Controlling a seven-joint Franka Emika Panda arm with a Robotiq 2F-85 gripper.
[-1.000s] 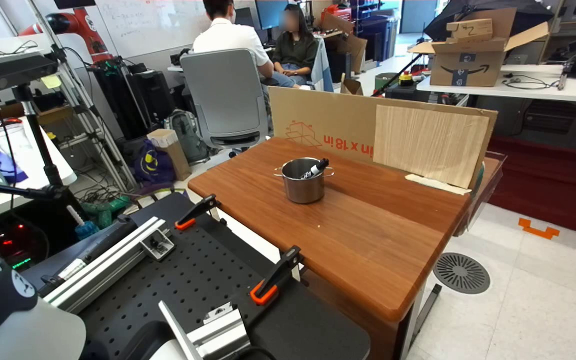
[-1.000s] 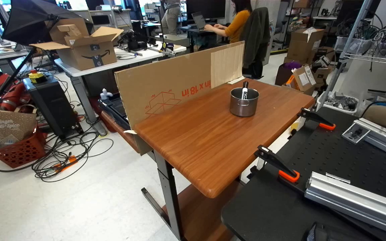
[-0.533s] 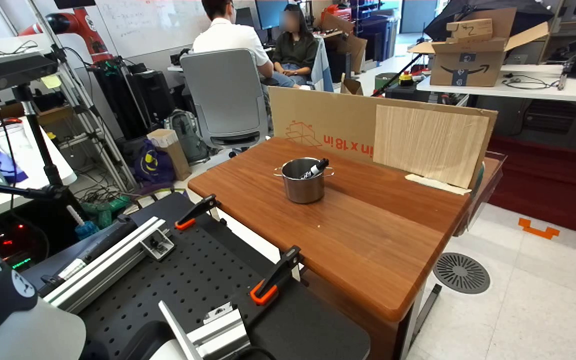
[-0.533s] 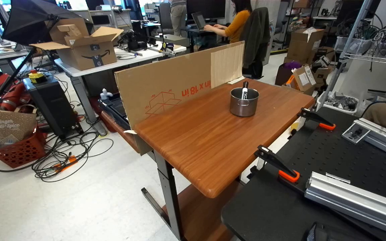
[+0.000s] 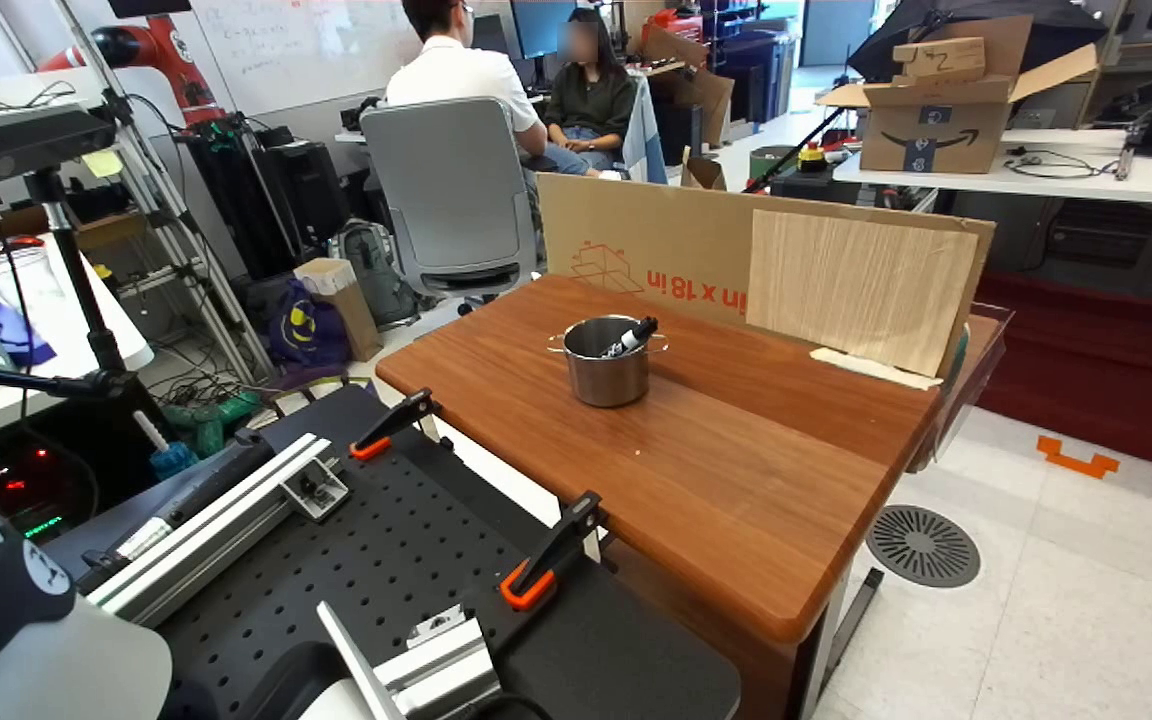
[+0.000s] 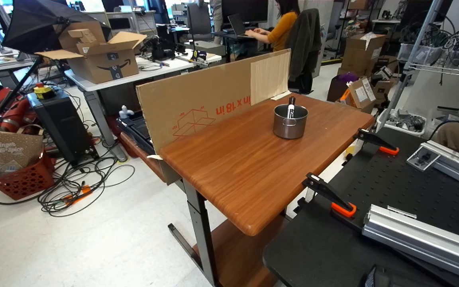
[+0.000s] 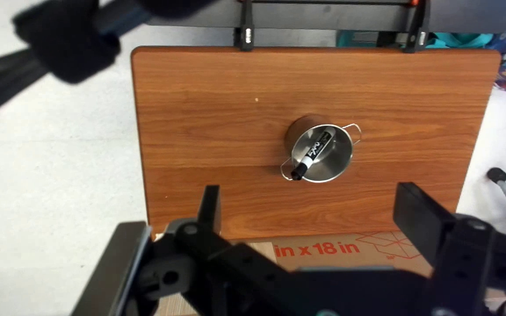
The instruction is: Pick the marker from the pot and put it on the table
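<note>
The black and white marker [image 5: 630, 339] leans inside the grey metal pot [image 5: 608, 382], its black cap sticking out over the rim. The marker [image 6: 291, 108] and pot [image 6: 289, 128] also show in the other exterior picture. The pot stands upright on the reddish-brown table [image 5: 736, 480]. In the wrist view the marker [image 7: 316, 151] lies diagonally across the opening of the pot [image 7: 338, 158], cap at the lower left. My gripper [image 7: 310, 188] is wide open and empty, high above the table [image 7: 213, 131]. The gripper is out of view in both exterior views.
A cardboard panel [image 5: 656, 240] stands upright along one long table edge; it also shows in the wrist view [image 7: 323, 250]. Black clamps with orange pads [image 5: 556, 550] reach over the opposite edge from the black workbench [image 5: 416, 540]. The pot has thin wire side handles [image 7: 358, 129].
The arm has moved down a little; the pot and marker have not visibly moved. A person standing far in the background has shifted to the right.
</note>
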